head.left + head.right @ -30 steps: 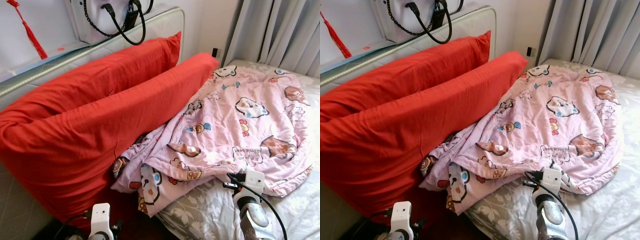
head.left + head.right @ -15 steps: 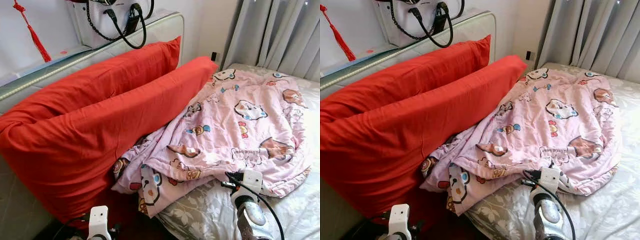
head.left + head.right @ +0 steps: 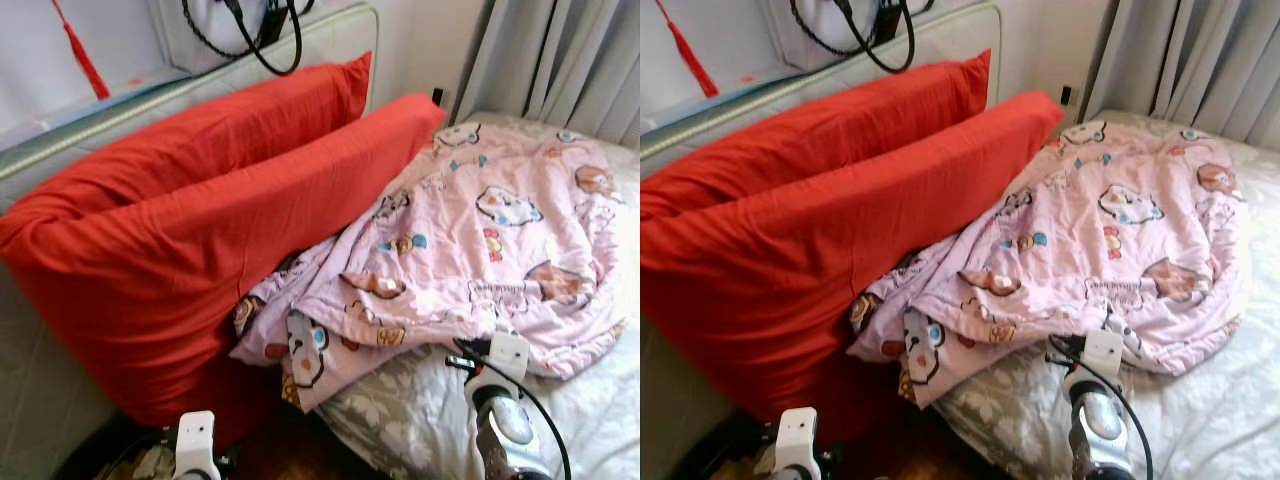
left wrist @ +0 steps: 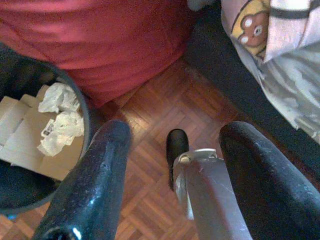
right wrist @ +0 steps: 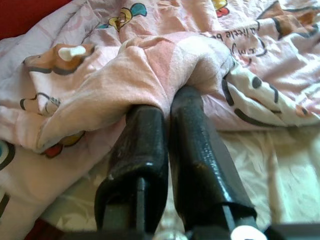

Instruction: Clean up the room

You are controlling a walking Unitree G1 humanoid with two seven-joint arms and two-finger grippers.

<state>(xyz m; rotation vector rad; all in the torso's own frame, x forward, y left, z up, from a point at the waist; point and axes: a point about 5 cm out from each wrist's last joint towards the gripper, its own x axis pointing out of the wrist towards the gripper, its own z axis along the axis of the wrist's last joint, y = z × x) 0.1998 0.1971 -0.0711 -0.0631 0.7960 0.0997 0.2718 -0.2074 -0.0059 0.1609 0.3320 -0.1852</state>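
Bedroom mid-tidy: pink cartoon-print blanket (image 3: 470,250) spread in a rumpled heap across the bed (image 3: 600,420), upper edge reaching toward the head of the bed, near edge folded over the grey floral sheet close to the bed's side edge. Right claw (image 5: 165,112) at that near edge, pinched tight on a fold of the blanket — both black fingers (image 5: 142,150) pressed together, cloth bunched over their tips; right arm (image 3: 500,420) rising from below over the sheet.

One big red cushion (image 3: 200,220) propped folded double along the padded headboard (image 3: 330,40), front half leaning onto the blanket's upper corner. Dark bag straps (image 3: 265,30) hanging over the headboard's top; grey curtains (image 3: 560,55) behind the far side of the bed.

Left claw (image 4: 175,150) held wide, gripping nothing, low beside the bed above the parquet floor (image 4: 150,150) — dark waste bin (image 4: 75,100) with crumpled paper (image 4: 60,115) just beside it, at the foot of the cushion.
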